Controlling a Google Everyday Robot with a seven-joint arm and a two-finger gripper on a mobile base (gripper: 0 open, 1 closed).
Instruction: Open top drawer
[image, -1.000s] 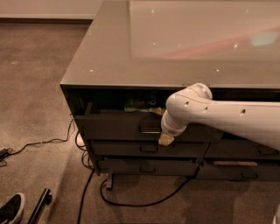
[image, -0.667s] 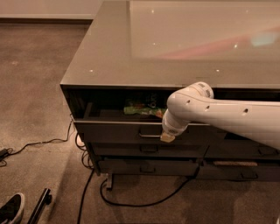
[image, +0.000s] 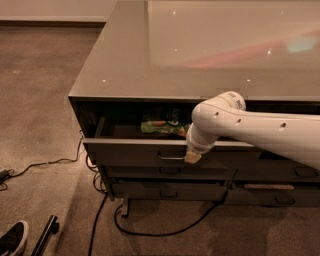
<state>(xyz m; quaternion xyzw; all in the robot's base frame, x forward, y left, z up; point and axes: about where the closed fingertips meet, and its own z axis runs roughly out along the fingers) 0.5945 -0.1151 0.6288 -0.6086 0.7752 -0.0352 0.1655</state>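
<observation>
The wide, dark grey-brown top drawer (image: 135, 151) stands partly out beneath the glossy grey cabinet top (image: 150, 60), with a green packet (image: 162, 126) inside. The white arm's tan-tipped gripper (image: 192, 157) sits at the 3 o'clock end of the drawer's loop pull (image: 170, 158); whether it grips cannot be told. Brown carpet (image: 40, 75) surrounds the cabinet, and black cables (image: 150, 233) trail at 7 o'clock.

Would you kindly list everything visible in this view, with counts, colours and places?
cabinet: one, glossy grey top, centre
top drawer: one, dark grey-brown, partly open under the cabinet top
snack packet: one, green, inside the top drawer
lower drawers: two, dark, beneath the top drawer
right stack drawers: partly seen, dark, lower right
cables: several, black, on the carpet by the cabinet
shoe: one, black, bottom-left corner
carpet: brown, whole floor
arm: one, white, reaching from the right
claw: one, tan tip, at the top drawer's pull
</observation>
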